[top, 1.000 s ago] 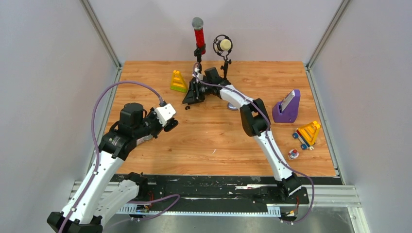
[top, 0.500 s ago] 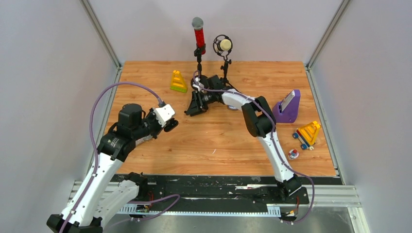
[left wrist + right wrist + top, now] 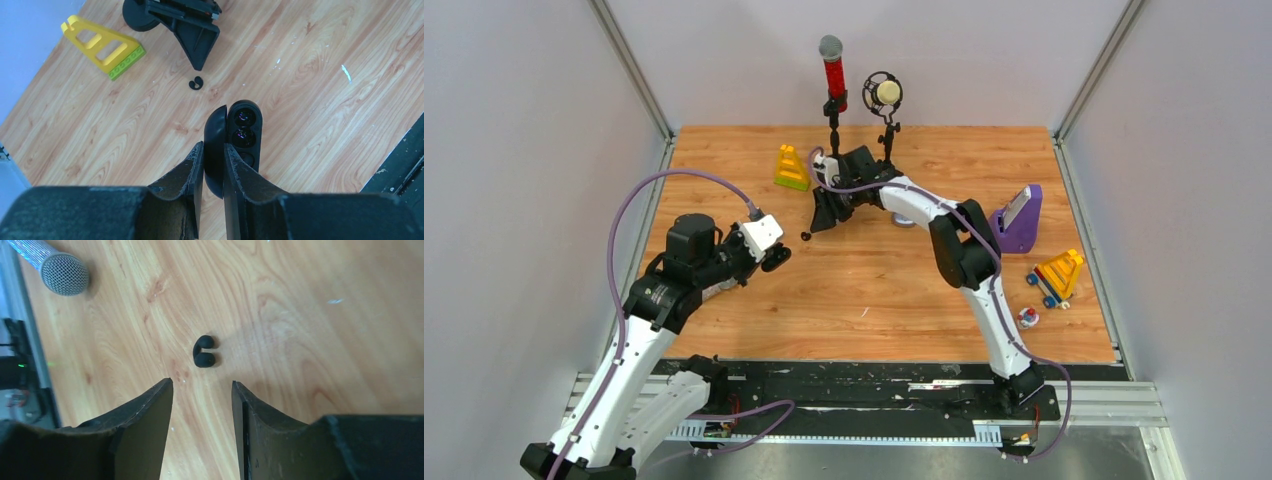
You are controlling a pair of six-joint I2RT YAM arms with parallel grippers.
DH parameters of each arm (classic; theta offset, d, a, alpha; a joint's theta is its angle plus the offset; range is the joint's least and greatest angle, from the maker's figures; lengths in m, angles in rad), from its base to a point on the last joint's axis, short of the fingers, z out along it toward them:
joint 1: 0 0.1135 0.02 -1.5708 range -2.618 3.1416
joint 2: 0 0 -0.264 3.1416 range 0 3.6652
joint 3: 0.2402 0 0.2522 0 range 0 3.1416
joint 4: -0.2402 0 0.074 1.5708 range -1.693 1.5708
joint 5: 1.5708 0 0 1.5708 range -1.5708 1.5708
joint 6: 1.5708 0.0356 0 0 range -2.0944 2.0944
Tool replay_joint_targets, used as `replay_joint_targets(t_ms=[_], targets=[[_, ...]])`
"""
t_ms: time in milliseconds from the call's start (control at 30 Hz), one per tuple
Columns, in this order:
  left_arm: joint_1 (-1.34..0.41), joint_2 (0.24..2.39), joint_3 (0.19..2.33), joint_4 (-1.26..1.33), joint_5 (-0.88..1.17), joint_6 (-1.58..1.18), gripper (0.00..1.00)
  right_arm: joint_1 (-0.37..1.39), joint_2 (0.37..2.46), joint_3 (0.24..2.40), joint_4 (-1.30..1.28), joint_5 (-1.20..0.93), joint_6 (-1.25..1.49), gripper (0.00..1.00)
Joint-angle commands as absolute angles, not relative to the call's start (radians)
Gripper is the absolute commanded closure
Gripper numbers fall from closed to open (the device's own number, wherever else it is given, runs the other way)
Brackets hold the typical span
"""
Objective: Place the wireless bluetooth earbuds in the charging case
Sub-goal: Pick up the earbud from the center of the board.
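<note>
Toward the far middle of the table [image 3: 724,150], a black earbud [image 3: 805,237] lies alone on bare wood, clear on every side. From the right wrist I see it [image 3: 204,351] just beyond the fingertips of the right gripper [image 3: 201,384], lined up with the gap. The jaws are spread wider than the bud and touch nothing. Behind that gripper [image 3: 824,215] stand the microphone stands [image 3: 833,105], close to its back. The yellow block [image 3: 790,167] sits to its left, well apart from the bud.

Nearer me, the left gripper [image 3: 776,256] hangs above the wood, its jaws pinching one half of the open charging case [image 3: 215,150]. The socket half sticks out past one finger. Its sockets [image 3: 245,127] glint purple, and I cannot tell what sits in them. Open wood runs between case and bud [image 3: 196,83], and the table's near black edge is well in front of the case.
</note>
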State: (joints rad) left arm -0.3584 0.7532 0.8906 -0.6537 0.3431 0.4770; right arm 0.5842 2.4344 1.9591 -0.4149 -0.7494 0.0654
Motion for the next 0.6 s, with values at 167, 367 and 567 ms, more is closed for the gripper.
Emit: replay_joint_targets(t_ms=[167,367,567], targets=[[-0.342,0.735,0.894,-0.618,0.367,0.461,0.74,0.635,2.301,1.965,-0.491,-0.737,-0.322,0.51],[-0.330,0.736,0.893,-0.618,0.376,0.457,0.74,0.674,2.371,2.056,-0.535,-0.753,-0.302,0.55],[-0.325,0.732,0.890,-0.618,0.380,0.455,0.74,0.698,2.404,2.085,-0.546,-0.685,-0.327,0.55]])
